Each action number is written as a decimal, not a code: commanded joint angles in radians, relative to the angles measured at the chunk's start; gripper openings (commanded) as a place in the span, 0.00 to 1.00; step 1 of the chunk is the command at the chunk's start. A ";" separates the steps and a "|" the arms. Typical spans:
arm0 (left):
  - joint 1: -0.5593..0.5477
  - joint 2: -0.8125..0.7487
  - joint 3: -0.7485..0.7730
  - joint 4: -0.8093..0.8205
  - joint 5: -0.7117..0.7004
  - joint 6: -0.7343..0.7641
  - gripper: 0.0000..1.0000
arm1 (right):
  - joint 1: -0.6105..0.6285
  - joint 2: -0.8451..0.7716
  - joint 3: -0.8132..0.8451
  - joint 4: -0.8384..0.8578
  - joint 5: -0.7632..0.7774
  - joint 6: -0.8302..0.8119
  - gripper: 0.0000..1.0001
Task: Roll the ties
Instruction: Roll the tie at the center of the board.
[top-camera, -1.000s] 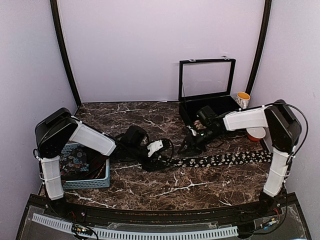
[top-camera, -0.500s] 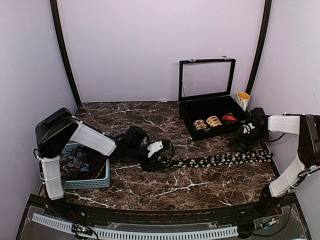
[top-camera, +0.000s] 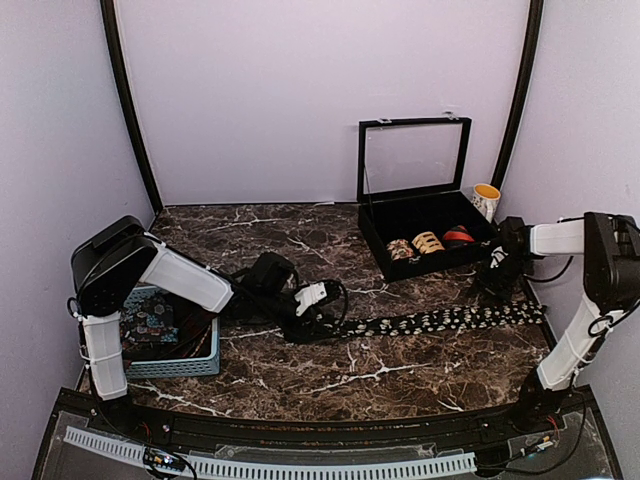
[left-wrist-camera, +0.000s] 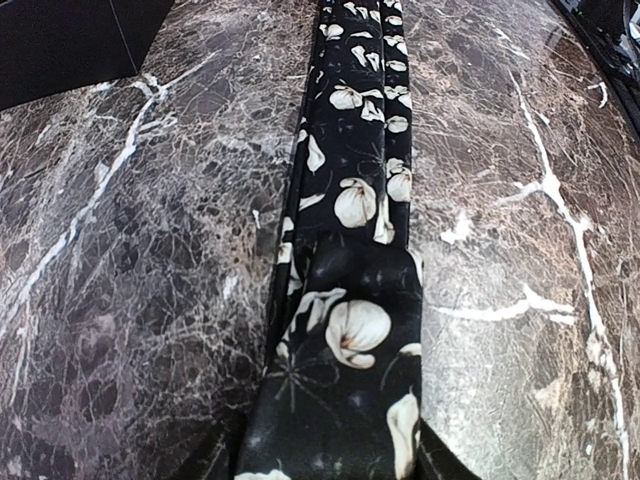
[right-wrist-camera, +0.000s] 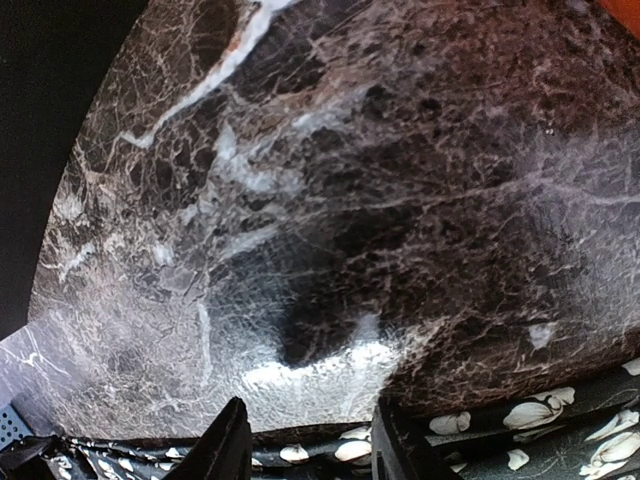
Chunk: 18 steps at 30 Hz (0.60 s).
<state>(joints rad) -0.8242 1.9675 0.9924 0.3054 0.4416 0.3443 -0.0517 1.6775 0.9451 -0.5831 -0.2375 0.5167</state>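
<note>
A black tie (top-camera: 440, 320) with white flower prints lies flat and stretched out across the dark marble table (top-camera: 300, 380), running from the middle toward the right edge. The left gripper (top-camera: 312, 312) sits low at the tie's left end. In the left wrist view the fabric (left-wrist-camera: 360, 250) rises toward the camera and fills the bottom of the frame between the fingertips, but I cannot tell whether it is clamped or how wide the jaws stand. The right gripper (top-camera: 493, 272) hangs near the tie's right part, just in front of the open black case (top-camera: 415, 215). In its own wrist view the 2 fingertips (right-wrist-camera: 228, 445) stand apart with marble and part of the tie between them, gripping nothing, and the tie (right-wrist-camera: 520, 420) runs along the bottom edge beneath them. Inside the case sit 3 rolled ties (top-camera: 428, 242), 2 tan-patterned and 1 red. A blue basket (top-camera: 175, 365) stands by the left arm's base, and a mug (top-camera: 486, 198) is at the back right.
</note>
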 joint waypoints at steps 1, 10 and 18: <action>-0.018 -0.003 -0.020 -0.003 0.029 -0.009 0.47 | -0.002 0.000 -0.057 -0.102 0.090 -0.019 0.42; -0.052 -0.061 -0.098 0.008 0.024 -0.046 0.38 | -0.005 -0.154 -0.204 -0.122 0.046 0.056 0.43; -0.069 -0.117 -0.166 0.025 -0.005 -0.101 0.37 | 0.009 -0.198 -0.205 -0.054 -0.057 0.023 0.46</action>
<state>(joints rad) -0.8799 1.8980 0.8619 0.3553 0.4519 0.2825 -0.0532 1.4715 0.7410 -0.6075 -0.2390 0.5583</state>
